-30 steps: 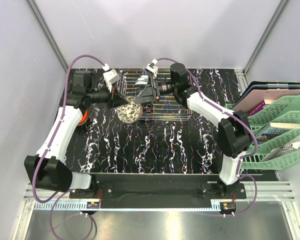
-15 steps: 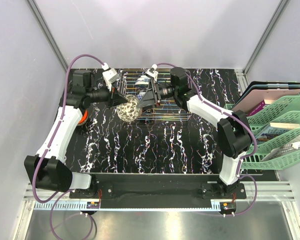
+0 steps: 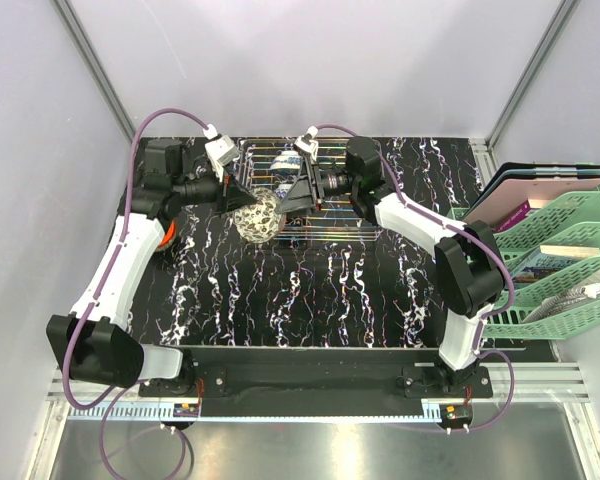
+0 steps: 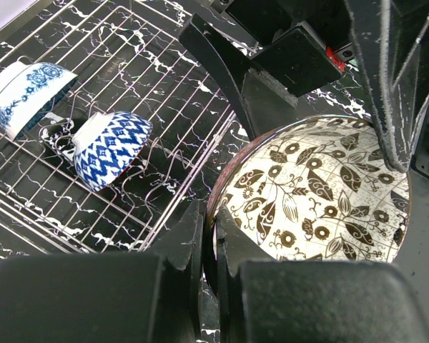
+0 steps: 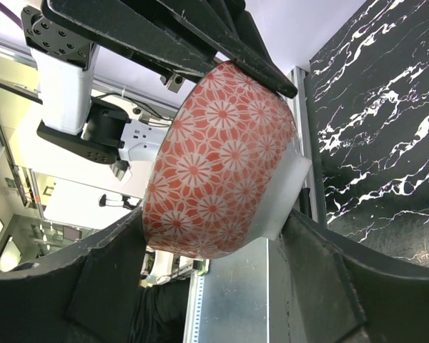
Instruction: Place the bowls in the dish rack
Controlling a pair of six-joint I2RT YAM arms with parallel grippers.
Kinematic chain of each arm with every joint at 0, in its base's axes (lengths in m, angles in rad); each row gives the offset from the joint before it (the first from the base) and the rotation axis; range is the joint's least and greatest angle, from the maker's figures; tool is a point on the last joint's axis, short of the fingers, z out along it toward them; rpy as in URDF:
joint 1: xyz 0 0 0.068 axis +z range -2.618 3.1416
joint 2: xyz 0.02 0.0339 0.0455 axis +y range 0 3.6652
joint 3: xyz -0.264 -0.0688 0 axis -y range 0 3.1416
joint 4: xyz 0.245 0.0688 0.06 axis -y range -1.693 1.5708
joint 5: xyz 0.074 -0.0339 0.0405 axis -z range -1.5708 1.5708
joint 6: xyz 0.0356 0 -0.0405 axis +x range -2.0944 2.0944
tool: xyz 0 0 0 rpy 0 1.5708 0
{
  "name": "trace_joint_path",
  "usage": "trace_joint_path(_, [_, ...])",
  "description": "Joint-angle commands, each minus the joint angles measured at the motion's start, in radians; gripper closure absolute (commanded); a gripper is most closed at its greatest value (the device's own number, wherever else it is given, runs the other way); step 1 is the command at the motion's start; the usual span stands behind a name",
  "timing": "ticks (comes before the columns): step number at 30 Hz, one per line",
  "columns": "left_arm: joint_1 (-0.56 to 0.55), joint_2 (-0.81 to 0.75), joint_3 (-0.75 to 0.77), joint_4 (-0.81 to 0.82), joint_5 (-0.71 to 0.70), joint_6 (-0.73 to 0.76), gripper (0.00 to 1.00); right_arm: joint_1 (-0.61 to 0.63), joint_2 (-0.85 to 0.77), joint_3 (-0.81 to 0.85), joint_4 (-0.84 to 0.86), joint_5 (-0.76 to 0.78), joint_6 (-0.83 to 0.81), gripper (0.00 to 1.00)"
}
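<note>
The black marbled desk (image 3: 280, 290) carried the dish rack (image 3: 325, 225) at its far middle. Both arms reached to the rack's near left corner. The left gripper (image 4: 209, 232) was clamped tight on the rim of a red-flowered bowl (image 3: 258, 215), leaf-printed inside, held on edge in the air there, not in the rack. The right gripper (image 5: 216, 214) had its jaws wide to either side of that bowl; whether they pressed it could not be told. Two blue-and-white bowls (image 4: 111, 146) lay tipped inside the rack. Two seemed loaded, and this third remained to be set in.
</note>
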Motion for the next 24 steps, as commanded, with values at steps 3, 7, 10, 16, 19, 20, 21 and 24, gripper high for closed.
trace_joint_path(3, [-0.009, -0.028, 0.022, 0.093, -0.002, -0.014, 1.0, 0.006, -0.051, -0.007, 0.139, -0.035, 0.072, 0.18])
trace_joint_path(7, [-0.014, -0.028, 0.02, 0.096, -0.008, -0.018, 1.0, 0.013, -0.043, -0.01, 0.163, -0.032, 0.098, 0.21])
trace_joint_path(10, [-0.015, -0.031, 0.019, 0.099, -0.009, -0.021, 1.0, 0.016, -0.036, -0.036, 0.27, -0.009, 0.159, 0.22])
trace_joint_path(16, [-0.02, -0.037, 0.005, 0.111, -0.017, -0.03, 1.0, 0.021, -0.014, -0.044, 0.357, 0.022, 0.224, 0.32])
trace_joint_path(19, [-0.021, -0.039, 0.002, 0.114, -0.024, -0.03, 1.0, 0.027, -0.003, -0.04, 0.357, 0.024, 0.225, 0.39])
trace_joint_path(20, [-0.021, -0.039, 0.002, 0.114, -0.023, -0.032, 1.0, 0.033, 0.0, -0.041, 0.357, 0.027, 0.224, 0.47])
trace_joint_path(21, [-0.021, -0.039, 0.002, 0.116, -0.026, -0.032, 1.0, 0.035, 0.0, -0.044, 0.357, 0.028, 0.222, 0.52])
trace_joint_path(24, [-0.021, -0.037, 0.002, 0.117, -0.038, -0.034, 0.97, 0.041, 0.004, -0.047, 0.355, 0.034, 0.219, 0.71])
